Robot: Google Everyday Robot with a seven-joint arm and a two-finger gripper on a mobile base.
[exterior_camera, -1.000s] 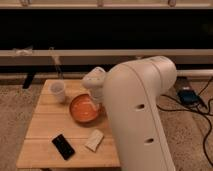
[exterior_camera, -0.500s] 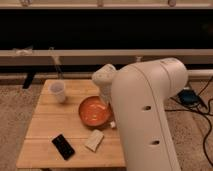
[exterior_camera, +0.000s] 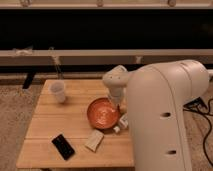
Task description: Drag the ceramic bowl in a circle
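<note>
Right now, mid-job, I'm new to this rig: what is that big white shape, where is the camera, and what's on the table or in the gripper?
The big white shape is the robot's single arm. There is one camera, which looks down on the table from behind the arm; where it is mounted isn't known. The gripper reaches down at the right rim of the ceramic bowl and is shut. Whether it pinches the rim is hidden. The wooden table also holds a white cup, a black phone and a small pale packet.
</note>
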